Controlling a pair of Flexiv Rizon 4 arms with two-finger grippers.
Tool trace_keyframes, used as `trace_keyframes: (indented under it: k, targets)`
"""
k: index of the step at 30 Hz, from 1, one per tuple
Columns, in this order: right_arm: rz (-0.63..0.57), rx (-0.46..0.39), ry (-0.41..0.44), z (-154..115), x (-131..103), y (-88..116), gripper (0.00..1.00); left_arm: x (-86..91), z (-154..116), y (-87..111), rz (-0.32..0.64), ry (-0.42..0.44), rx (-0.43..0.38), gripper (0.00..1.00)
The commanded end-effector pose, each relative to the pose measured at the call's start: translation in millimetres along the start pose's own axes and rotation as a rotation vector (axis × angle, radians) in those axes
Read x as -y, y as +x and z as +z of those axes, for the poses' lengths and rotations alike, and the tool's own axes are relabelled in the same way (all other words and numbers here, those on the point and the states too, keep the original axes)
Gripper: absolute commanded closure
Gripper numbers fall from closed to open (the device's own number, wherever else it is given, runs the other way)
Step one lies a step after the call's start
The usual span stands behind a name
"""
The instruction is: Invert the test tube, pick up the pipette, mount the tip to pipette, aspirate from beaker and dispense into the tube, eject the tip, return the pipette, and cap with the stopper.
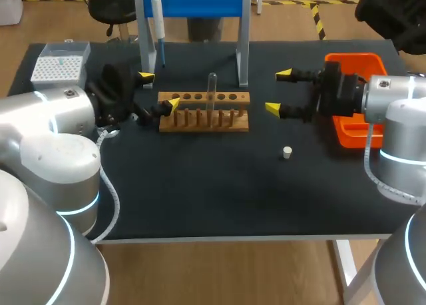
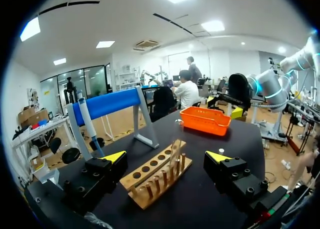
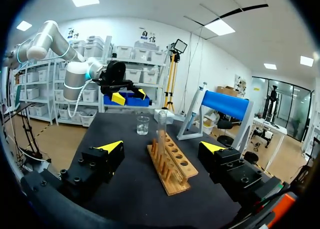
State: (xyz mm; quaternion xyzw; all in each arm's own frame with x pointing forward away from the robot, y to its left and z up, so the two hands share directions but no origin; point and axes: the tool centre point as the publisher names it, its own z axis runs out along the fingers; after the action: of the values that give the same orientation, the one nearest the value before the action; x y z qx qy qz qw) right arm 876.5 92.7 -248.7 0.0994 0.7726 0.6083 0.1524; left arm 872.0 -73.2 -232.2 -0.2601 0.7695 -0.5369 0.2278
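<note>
"Three risks went on the sheet?" the clerk asked.

"Three, all judged, none seen. Item: tube (image 1: 212, 92), glass, upright in the rack (image 1: 203, 115), which end was up not legible. A pinch off its middle would likely have let it slip or tip in the turn. Item: rack, seemingly unfixed on the table (image 1: 200, 185). A finger catching it would likely have dragged it, tube and all. Item: both arms faced the one tube, so a clash over it was possible."

"Grippers?"

"Item: left gripper (image 1: 160, 90), at 9 o'clock of the rack, fingers spread wide, holding nothing. One tip sat just beside the rack's end, contact not legible. Item: right gripper (image 1: 278, 90), at 3 o'clock, spread wide, empty, apart from the rack."

"Other stock?"

"Item: stopper (image 1: 287, 152), at 5 o'clock of the rack, on the table. Item: pipette (image 1: 158, 25), at 11 o'clock, hung on the stand (image 1: 200, 2). Item: beaker (image 3: 143, 125), past the rack as the right wrist saw it."
</note>
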Motion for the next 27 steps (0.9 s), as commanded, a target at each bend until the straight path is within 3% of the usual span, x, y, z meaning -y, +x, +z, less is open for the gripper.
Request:
trace_keyframes:
  k: [1, 15, 27]
  targets:
    - [-0.004, -0.005, -0.004, 3.3, 0.2, -0.8, 0.0, -3.5, -0.8, -0.7, 0.002, 0.022, -0.002, 0.0]
    - [0.0, -0.254, -0.16, 60.9, -13.6, -24.2, 0.0, -3.5, -0.8, -0.7, 0.002, 0.022, -0.002, 0.0]
    - [0.006, -0.407, -0.227, 99.6, -17.5, -22.2, 0.0, -3.5, -0.8, -0.7, 0.002, 0.022, -0.002, 0.0]
